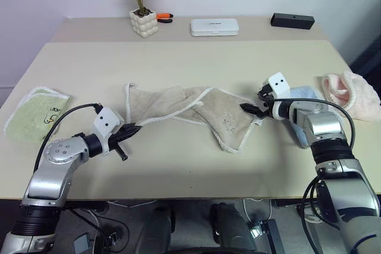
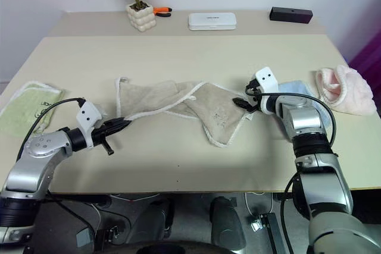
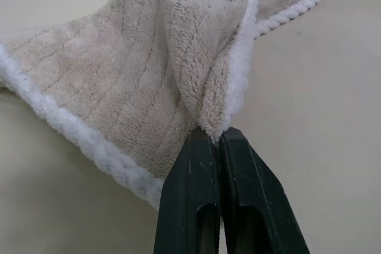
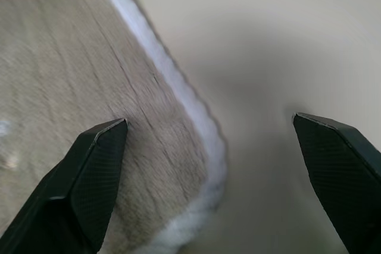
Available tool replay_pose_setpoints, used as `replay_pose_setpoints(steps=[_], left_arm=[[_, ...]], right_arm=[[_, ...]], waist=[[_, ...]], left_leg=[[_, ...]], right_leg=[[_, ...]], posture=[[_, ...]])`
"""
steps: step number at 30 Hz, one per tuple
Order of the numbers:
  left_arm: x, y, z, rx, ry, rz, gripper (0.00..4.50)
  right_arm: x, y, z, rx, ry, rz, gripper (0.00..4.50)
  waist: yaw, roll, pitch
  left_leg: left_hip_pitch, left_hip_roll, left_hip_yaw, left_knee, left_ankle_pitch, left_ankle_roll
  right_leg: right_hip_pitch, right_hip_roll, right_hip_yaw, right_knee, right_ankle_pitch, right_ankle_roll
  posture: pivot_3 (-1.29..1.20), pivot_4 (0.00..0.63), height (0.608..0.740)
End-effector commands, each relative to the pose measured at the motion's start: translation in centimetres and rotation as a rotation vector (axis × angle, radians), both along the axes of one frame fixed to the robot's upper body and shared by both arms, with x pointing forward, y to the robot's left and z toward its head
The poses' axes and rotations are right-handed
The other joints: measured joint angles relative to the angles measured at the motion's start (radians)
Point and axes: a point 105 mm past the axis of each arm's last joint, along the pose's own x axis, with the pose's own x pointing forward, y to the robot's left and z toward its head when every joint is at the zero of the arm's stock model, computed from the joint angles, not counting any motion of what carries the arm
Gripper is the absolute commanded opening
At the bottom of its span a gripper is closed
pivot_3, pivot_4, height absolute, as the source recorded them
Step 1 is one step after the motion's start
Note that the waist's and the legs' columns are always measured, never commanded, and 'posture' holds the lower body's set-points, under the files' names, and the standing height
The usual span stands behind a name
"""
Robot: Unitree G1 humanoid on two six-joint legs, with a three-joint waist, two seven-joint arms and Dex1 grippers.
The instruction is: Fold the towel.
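The left gripper [image 3: 215, 138] is pinched tight on a bunched corner of the towel [image 1: 184, 111], the corded hem folded into the grip with it, while the right gripper [image 4: 208, 147] stands wide apart over the towel's opposite corner, one finger above the cloth and the other out over bare table, holding nothing yet. That looks deliberate to me: one end is already secured so the cloth cannot slide, and the other hand is lining up on the far corner so the two can draw the towel flat before any fold is made. The towel itself lies rumpled and twisted across the middle of the table [image 1: 178, 165], a long strip running from the left gripper to the right, with its whitish edge curling over itself in the centre. There is plenty of open tabletop in front of it, toward the near edge, and behind it as well, up to the seam where a second table begins with the plant pot [image 1: 144, 23], a white case [image 1: 214, 26] and a black box [image 1: 292, 21]. The sides are tighter: a pale green cloth [image 1: 36, 113] sits near the left edge, and a light blue cloth [image 1: 305, 94] lies just beside the right gripper, close enough that I would worry about snagging it, with a pink cloth [image 1: 350, 92] beyond.
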Motion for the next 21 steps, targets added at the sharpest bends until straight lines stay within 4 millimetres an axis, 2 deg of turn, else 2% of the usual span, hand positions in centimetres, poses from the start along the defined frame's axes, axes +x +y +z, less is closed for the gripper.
replay_pose_setpoints(steps=[1,7,8,11,16,18,20,21], left_arm=[[-0.2,0.3,1.3,0.005,-0.044,0.003,0.0],[-0.4,0.4,1.1,0.01,-0.037,0.007,0.0],[-0.4,0.4,1.1,0.012,-0.035,0.007,0.0],[-0.4,0.5,1.0,0.018,-0.034,0.006,0.0],[2.6,1.1,4.0,-0.004,-0.182,0.074,0.0],[5.4,2.1,6.4,0.0,-0.298,0.173,0.0],[8.5,3.4,10.6,-0.082,-0.419,0.299,0.0],[9.9,4.3,14.1,-0.136,-0.522,0.376,0.0]], right_arm=[[0.0,0.1,-0.1,-0.001,0.032,0.029,3.23],[-0.4,0.3,0.2,-0.002,0.028,0.08,0.17],[-0.5,0.4,0.4,-0.004,0.023,0.089,0.04],[-0.7,0.6,0.7,-0.011,0.007,0.108,0.04],[1.3,-0.8,5.2,-0.156,-0.22,0.044,0.04],[2.2,-1.0,7.9,-0.22,-0.337,0.034,0.04],[3.1,-0.9,11.8,-0.264,-0.483,0.012,0.04],[3.4,-1.1,14.6,-0.285,-0.576,-0.013,0.04]], waist=[[-0.001,0.0,0.0],[-0.001,0.0,0.0],[-0.001,0.0,0.0],[-0.001,0.0,0.0],[0.004,0.001,0.001],[0.003,0.001,0.001],[0.004,0.0,0.001],[0.002,0.0,0.002]], left_leg=[[0.0,0.0,0.0,0.0,0.0,0.0],[0.0,0.0,0.0,0.0,0.0,0.0],[0.0,0.0,0.0,0.0,0.0,0.0],[0.0,0.0,0.0,0.0,0.0,0.0],[0.0,0.0,0.0,0.001,0.0,0.0],[-0.001,0.0,0.0,0.001,0.0,0.0],[-0.001,-0.001,0.0,0.002,0.0,-0.001],[-0.001,-0.001,-0.001,0.002,0.001,-0.001]], right_leg=[[0.0,0.0,0.0,0.0,0.0,0.0],[0.0,0.0,0.0,0.0,0.0,0.0],[0.0,0.0,0.0,0.0,0.0,0.0],[0.0,0.0,0.0,0.0,0.0,0.0],[0.0,0.0,0.0,0.001,0.0,0.0],[0.0,0.0,0.0,0.001,0.0,0.0],[-0.001,0.0,0.0,0.001,0.0,0.0],[-0.001,0.0,-0.001,0.002,0.001,0.0]], posture=[[0.0,0.15,0.738],[0.0,0.15,0.738],[0.0,0.15,0.738],[0.0,0.15,0.738],[0.0,0.15,0.738],[0.0,0.15,0.738],[0.0,0.15,0.738],[0.0,0.15,0.738]])
